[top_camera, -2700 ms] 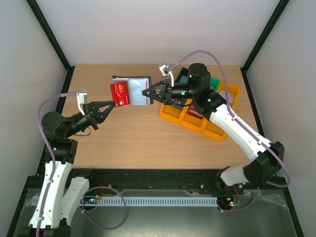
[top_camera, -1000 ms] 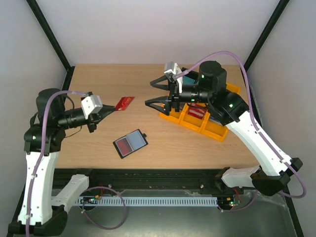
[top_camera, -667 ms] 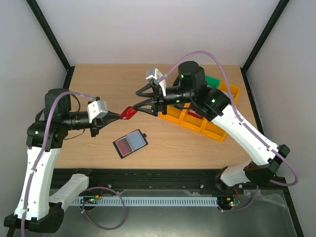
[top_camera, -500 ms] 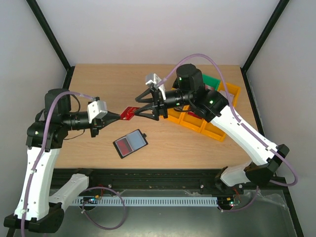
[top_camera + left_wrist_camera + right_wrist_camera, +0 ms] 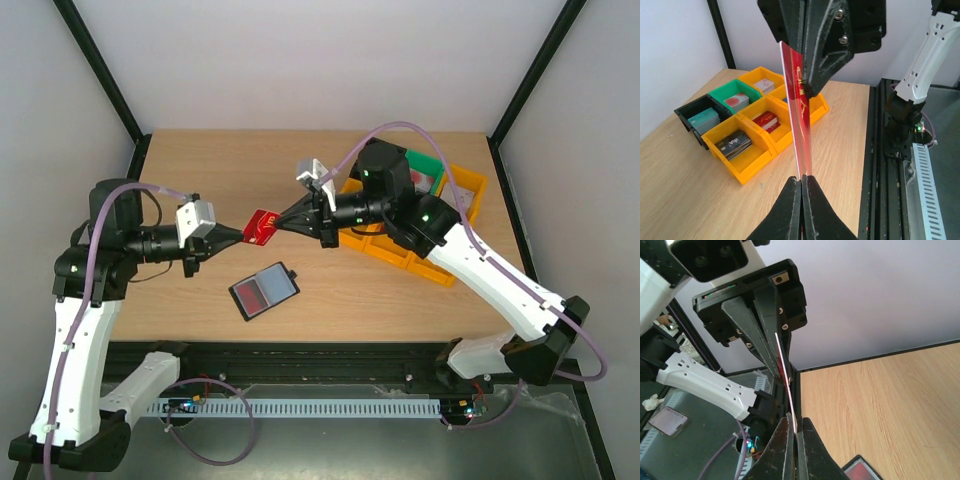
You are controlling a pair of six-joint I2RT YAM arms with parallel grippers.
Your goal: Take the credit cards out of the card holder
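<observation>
1. Red card [image 5: 264,226] hangs in mid-air over the middle of the tabletop [image 5: 200,170]. It is out of the holder [image 5: 265,291], which lies flat toward the near edge, left of centre, apart from both arms.
2. Left gripper [image 5: 243,234] is clenched on one end of the red card and right gripper [image 5: 283,223] is clenched on the opposite end. The card spans tip to tip and shows edge-on in both wrist views.
3. My read is a left-to-right handover.
4. Keep both arms static while both grip. Any relative motion will bend or twist the card.
5. Release one side only. Open the left fully, then back it out straight along the card's plane so a pad doesn't drag it.
6. The right wrist view suggests a shallow bite at the card's edge, so it could pivot. Move slowly and avoid wrist flicks.
7. Bins [image 5: 400,250] sit toward the right edge, beside the right arm. They are the likely drop-off, but I can't tell which one.
8. The holder shows a red face and a pale face. I can't tell if a card is in it, so check before calling the task done.
</observation>
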